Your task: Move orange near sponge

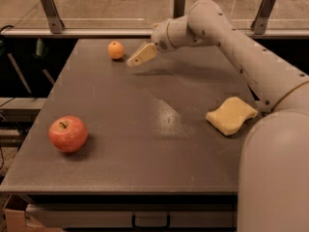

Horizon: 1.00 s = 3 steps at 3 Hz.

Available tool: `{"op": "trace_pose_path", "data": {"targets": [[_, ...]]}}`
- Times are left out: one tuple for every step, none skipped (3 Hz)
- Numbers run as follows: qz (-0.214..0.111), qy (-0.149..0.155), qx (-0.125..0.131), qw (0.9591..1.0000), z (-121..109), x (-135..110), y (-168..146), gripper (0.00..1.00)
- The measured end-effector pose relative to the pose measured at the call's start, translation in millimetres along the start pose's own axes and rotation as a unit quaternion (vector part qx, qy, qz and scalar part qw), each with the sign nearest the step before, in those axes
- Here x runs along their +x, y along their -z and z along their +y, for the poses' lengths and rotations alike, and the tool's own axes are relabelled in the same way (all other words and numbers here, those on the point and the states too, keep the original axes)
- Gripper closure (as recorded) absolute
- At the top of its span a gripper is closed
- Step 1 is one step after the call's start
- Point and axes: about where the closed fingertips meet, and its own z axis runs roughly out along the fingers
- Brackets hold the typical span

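The small orange [116, 50] sits near the far left of the dark grey table [145, 129]. The pale yellow sponge [231, 115] lies at the table's right side, far from the orange. My gripper [135, 59] hangs just right of the orange, a short gap away, at about the orange's height above the table. It holds nothing that I can see.
A red-pink apple [68, 133] stands near the front left of the table. A metal rail with upright posts [50, 8] runs behind the far edge. My arm [241, 47] spans the right side, passing just right of the sponge.
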Motion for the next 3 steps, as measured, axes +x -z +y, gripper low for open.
{"op": "trace_pose_path", "data": {"targets": [[-0.034, -0.036, -0.007, 0.9988, -2, -19, -39, 0.00], [-0.043, -0.067, -0.027, 0.9964, 14, -34, -56, 0.00], [-0.041, -0.085, -0.041, 0.9947, 33, -44, -70, 0.17]]}}
